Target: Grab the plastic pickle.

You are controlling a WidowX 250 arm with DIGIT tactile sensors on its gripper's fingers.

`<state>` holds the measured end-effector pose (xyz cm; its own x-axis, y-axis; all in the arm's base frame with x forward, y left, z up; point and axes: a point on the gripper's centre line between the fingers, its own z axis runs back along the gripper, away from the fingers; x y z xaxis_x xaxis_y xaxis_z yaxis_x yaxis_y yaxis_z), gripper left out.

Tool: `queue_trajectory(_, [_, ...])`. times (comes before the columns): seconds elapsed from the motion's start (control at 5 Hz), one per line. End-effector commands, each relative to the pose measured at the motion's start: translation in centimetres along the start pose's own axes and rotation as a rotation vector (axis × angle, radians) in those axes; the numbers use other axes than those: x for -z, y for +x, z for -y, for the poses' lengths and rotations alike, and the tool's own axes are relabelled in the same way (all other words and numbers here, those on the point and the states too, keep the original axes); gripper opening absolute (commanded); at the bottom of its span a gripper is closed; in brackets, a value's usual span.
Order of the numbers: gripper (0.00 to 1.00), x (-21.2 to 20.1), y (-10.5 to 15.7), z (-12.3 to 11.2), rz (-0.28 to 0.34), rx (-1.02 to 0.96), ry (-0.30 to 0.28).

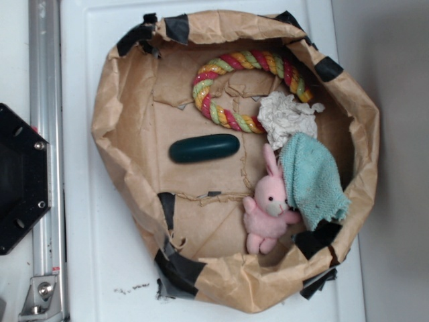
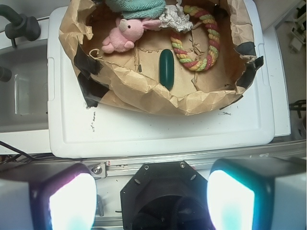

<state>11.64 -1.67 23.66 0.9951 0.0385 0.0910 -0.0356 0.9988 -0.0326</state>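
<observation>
Only the wrist view shows the gripper (image 2: 151, 201), fingers spread wide, empty, at 6 o'clock. The plastic pickle (image 1: 204, 148) lies centrally in the paper-lined basket (image 1: 114, 121), rope ring (image 1: 249, 90) at 1 o'clock.

I see a brown paper nest (image 1: 127, 114) on a white board (image 1: 87, 221), holding a rope ring (image 1: 231, 74), a pink bunny (image 1: 268, 211), a teal cloth (image 1: 312, 178) and crumpled paper (image 1: 288, 117).
</observation>
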Motion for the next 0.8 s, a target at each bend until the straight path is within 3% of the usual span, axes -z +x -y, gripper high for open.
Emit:
queue_trajectory(0.0, [1.00,0.0,0.0,0.0,0.000,0.000,0.000])
queue_trajectory(0.2, [1.00,1.7,3.7,-1.7,0.115,-0.248,-0.056])
queue_trajectory(0.4, [1.00,2.8,5.5,-2.9,0.133,-0.320,0.006])
queue_trajectory(0.6, [1.00,6.8,8.2,-2.9,0.110,-0.268,0.023])
